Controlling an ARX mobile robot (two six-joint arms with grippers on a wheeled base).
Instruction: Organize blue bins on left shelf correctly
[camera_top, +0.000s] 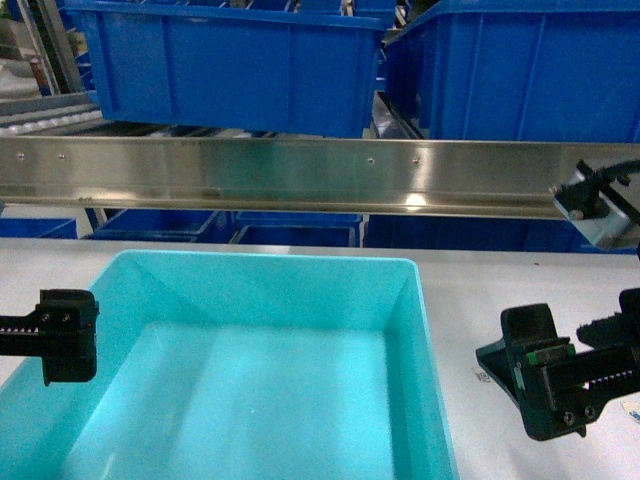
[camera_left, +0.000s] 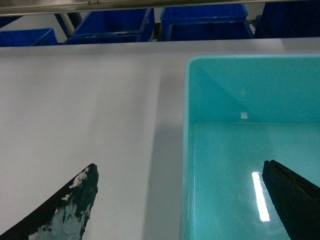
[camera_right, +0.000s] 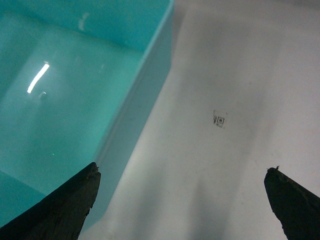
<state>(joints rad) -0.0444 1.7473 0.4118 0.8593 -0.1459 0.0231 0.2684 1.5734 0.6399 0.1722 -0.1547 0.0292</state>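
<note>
Your left gripper (camera_left: 182, 200) is spread wide, straddling the left wall of the light turquoise plastic tub (camera_top: 300, 300) on the white table (camera_left: 75, 100). Your right gripper (camera_right: 182, 200) is also spread, holding nothing, both fingers over the table to the right of the tub.

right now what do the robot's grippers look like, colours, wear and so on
Both are matte black plastic. The left gripper is a blocky body with small screws; its tapered fingers carry scuffed whitish-grey patches. The right gripper is chunkier, with a green insert, screws and a ribbed rail; its fingers look clean.
</note>
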